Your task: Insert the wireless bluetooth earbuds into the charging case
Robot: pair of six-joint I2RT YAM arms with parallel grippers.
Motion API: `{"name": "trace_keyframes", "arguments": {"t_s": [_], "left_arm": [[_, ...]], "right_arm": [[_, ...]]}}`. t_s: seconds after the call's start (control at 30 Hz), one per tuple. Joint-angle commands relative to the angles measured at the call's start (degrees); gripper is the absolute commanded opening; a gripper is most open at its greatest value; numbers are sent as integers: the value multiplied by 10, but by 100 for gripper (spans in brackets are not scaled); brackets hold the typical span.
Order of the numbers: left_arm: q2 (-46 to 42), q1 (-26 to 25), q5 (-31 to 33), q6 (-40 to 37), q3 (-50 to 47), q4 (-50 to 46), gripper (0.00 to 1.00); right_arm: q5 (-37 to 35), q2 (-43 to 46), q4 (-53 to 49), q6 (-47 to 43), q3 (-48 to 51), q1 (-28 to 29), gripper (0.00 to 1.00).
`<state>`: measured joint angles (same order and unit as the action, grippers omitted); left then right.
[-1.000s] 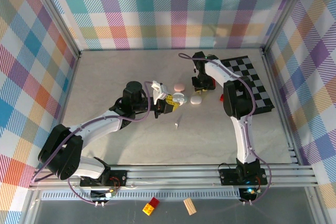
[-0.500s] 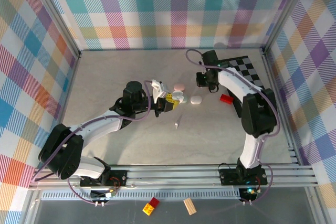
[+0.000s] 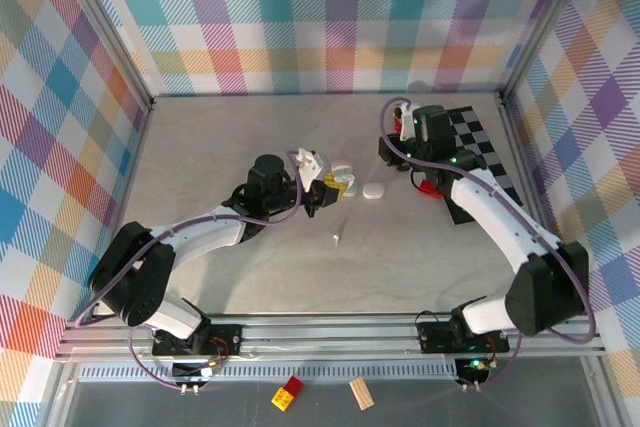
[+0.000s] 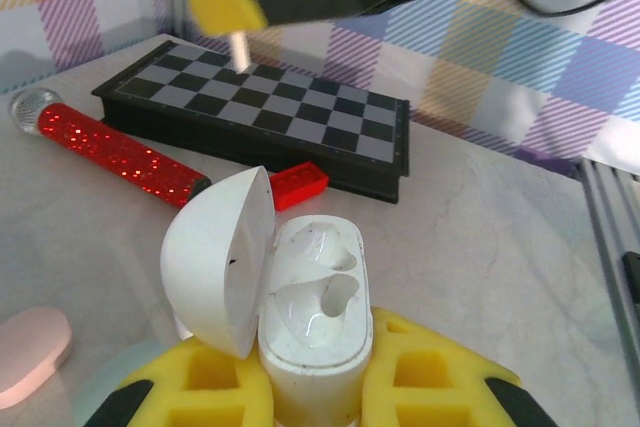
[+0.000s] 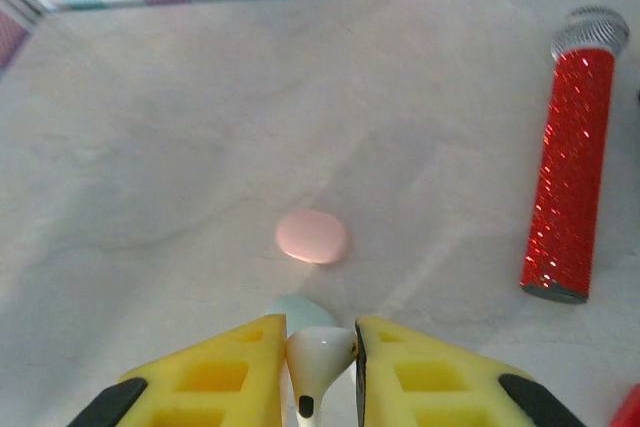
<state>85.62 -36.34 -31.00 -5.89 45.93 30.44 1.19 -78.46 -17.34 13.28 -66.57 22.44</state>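
Note:
The white charging case (image 4: 315, 322) stands upright between the yellow pads of my left gripper (image 4: 315, 372), which is shut on it. Its lid (image 4: 215, 262) hangs open to the left and both sockets are empty. In the top view that gripper (image 3: 330, 188) sits mid-table. My right gripper (image 5: 322, 332) is shut on a white earbud (image 5: 320, 352), stem pointing down toward the table. It hovers above the table near the chessboard (image 3: 485, 152), behind and to the right of the case. Another white earbud (image 3: 337, 238) lies loose on the table in front of the case.
A pink case (image 5: 312, 237) and a pale green case (image 5: 298, 309) lie closed below the right gripper. A closed white case (image 3: 373, 190) rests right of the left gripper. A red glitter microphone (image 5: 570, 177) and a red brick (image 4: 297, 185) lie by the chessboard.
The right arm has risen well up from the table, its gripper still shut on the earbud. The left gripper with the open case has shifted slightly.

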Motion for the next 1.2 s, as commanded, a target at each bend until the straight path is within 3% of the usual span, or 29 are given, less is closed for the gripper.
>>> {"name": "trace_keyframes", "arguments": {"t_s": [0.0,0.27,0.63,1.17], "left_arm": [[9,-8,42,4,25,28,11],[19,-14,53,6,35,38,11],[17,-17,36,-3,42,37,11],[-3,-18,24,1,40,35,11]], "right_arm": [[23,40,26,5,14,17,22],[38,93,29,17,28,60,22],[43,77,50,25,31,113,22],[33,49,59,17,36,118,21]]}}
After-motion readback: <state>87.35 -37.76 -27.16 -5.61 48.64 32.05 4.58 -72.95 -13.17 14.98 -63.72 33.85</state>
